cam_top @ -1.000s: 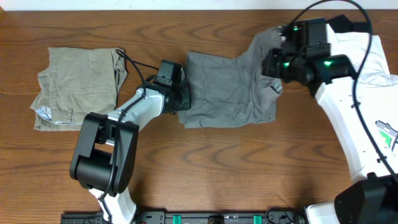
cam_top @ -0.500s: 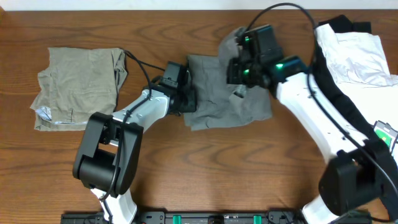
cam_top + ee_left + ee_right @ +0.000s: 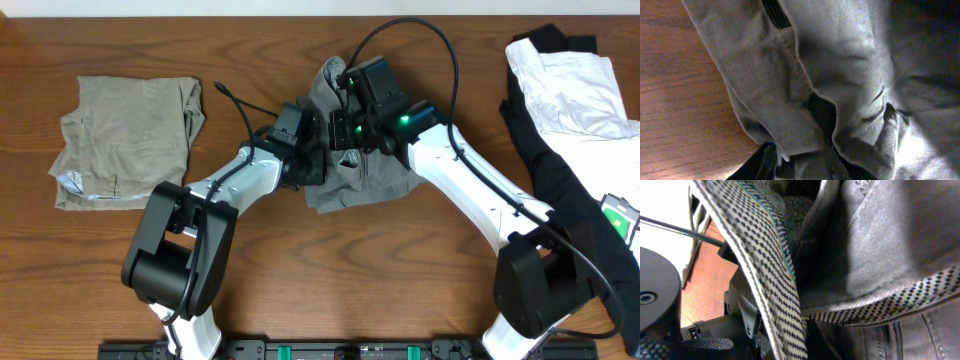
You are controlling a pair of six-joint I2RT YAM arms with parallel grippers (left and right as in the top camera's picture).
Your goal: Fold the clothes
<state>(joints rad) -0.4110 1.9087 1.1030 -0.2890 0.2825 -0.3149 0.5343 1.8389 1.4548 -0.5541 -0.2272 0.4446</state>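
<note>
Shorts (image 3: pixel 365 185) carried farther left by right hand (image 3: pixel 343 130).

Overhead downward; wrists close on shorts (image 3: pixel 360 190)

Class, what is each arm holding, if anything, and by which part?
Only the right holds the grey shorts: the right gripper pinches the raised, patterned waistband; the left gripper is part open at the shorts' edge, holding nothing.
</note>
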